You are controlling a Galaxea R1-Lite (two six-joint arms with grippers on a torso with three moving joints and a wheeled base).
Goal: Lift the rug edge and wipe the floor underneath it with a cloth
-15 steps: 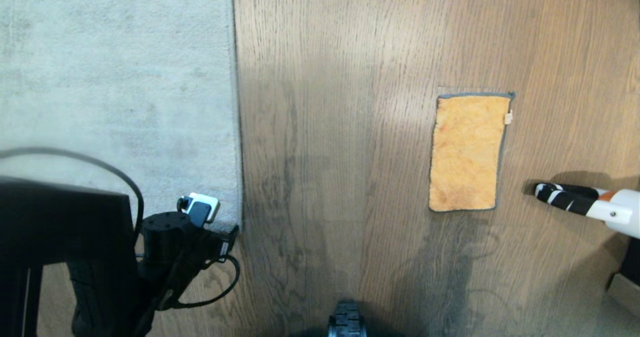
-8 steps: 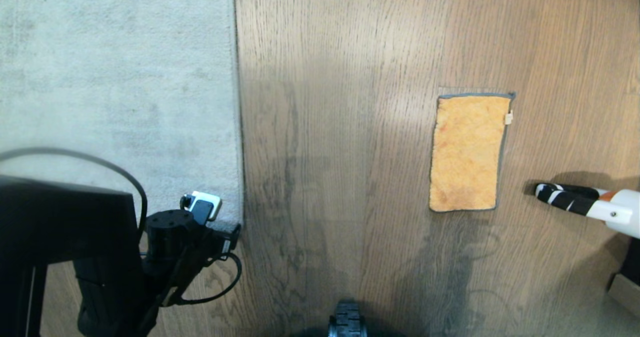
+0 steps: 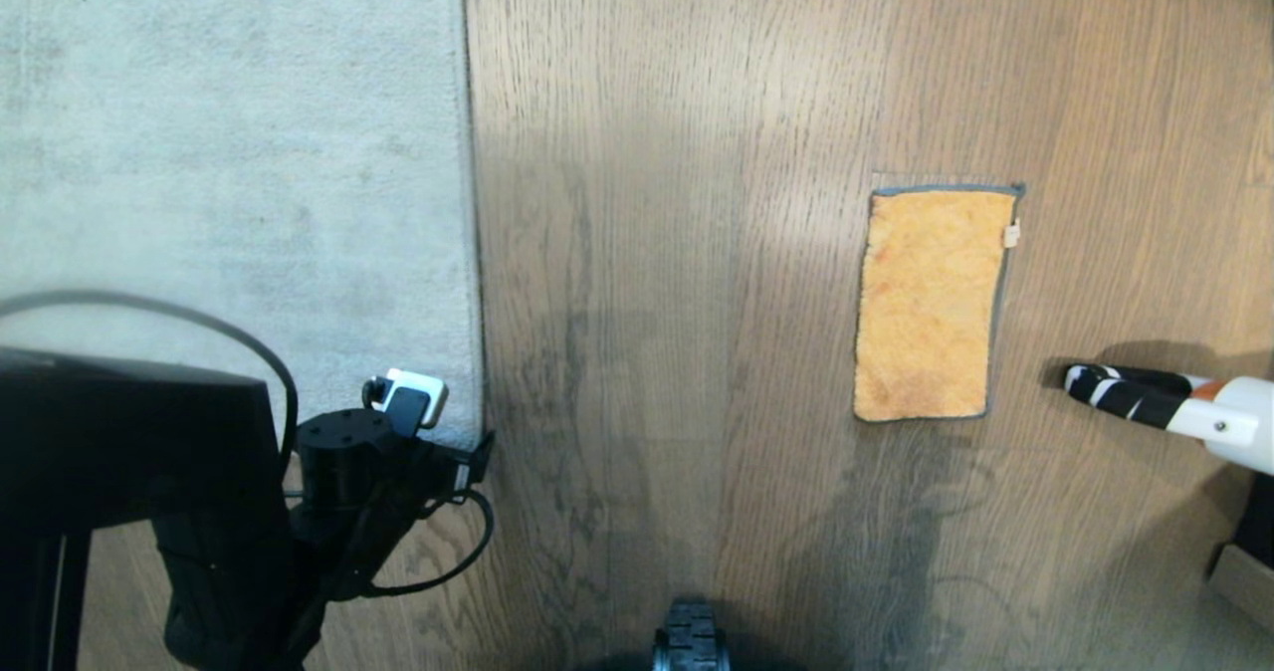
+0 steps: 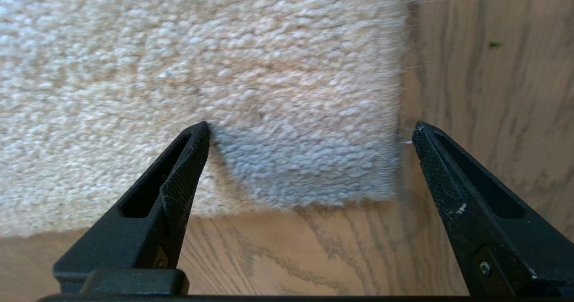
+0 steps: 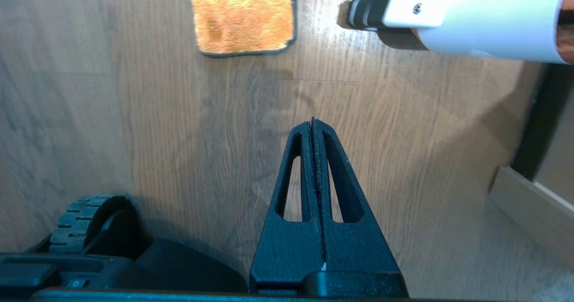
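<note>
The left gripper (image 4: pixel 309 131) is spread wide, one finger (image 4: pixel 190 158) on the pile and the other over bare floor (image 4: pixel 493 69), so the rug edge (image 4: pixel 394 167) and its corner lie between them, apparently lined up for pinching. Well off to its right, the cloth (image 3: pixel 931 303) lies flat and untouched, probably left for the right gripper (image 5: pixel 313 122), which hangs clenched and empty nearby.

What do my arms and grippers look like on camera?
Both grippers, left gripper and right gripper, have matte black, tapered triangular fingers with slotted cut-outs and textured pads. The left arm is black, with looping black cables and a small white module near the wrist.
</note>
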